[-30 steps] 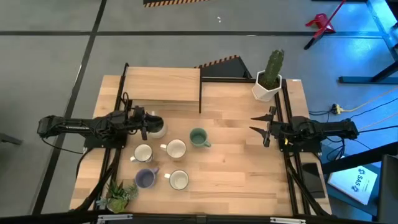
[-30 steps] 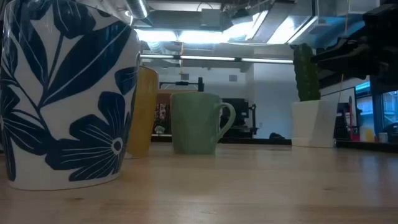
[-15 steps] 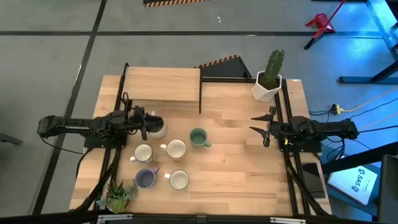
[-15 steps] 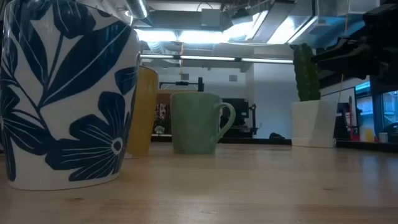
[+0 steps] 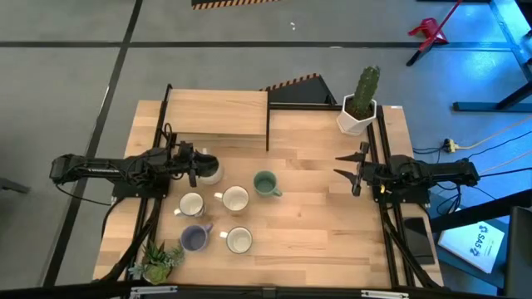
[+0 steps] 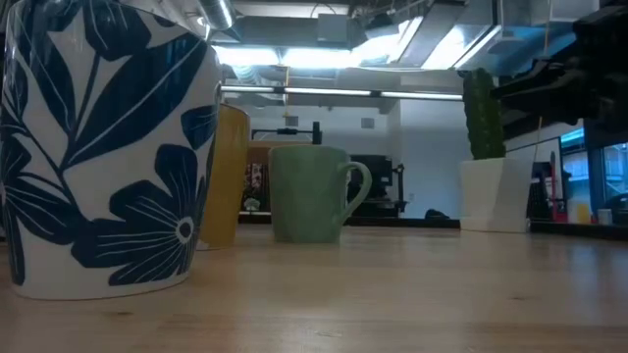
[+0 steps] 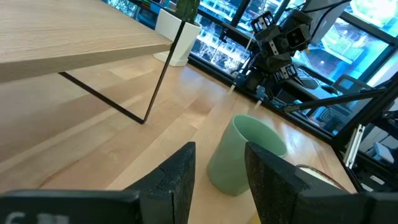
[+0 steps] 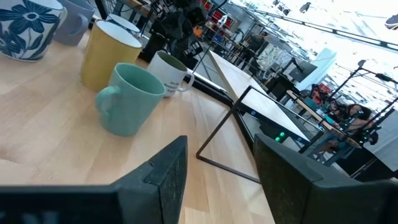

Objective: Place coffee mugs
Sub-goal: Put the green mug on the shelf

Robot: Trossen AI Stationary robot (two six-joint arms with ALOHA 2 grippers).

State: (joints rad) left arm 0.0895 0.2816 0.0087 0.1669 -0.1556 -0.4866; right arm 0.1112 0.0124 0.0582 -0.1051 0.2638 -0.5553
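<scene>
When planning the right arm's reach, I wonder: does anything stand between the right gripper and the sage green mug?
Nothing visible does. In the high view only bare table lies between the right gripper, its fingers open toward the mug, and the sage green mug. The right wrist view shows the same clear wood in front of the mug.

Bright overhead strip lights (glaring in the low view); soft shadows.

Two dark jointed arms, each ending in a black two-fingered claw (image 5: 347, 169).
</scene>
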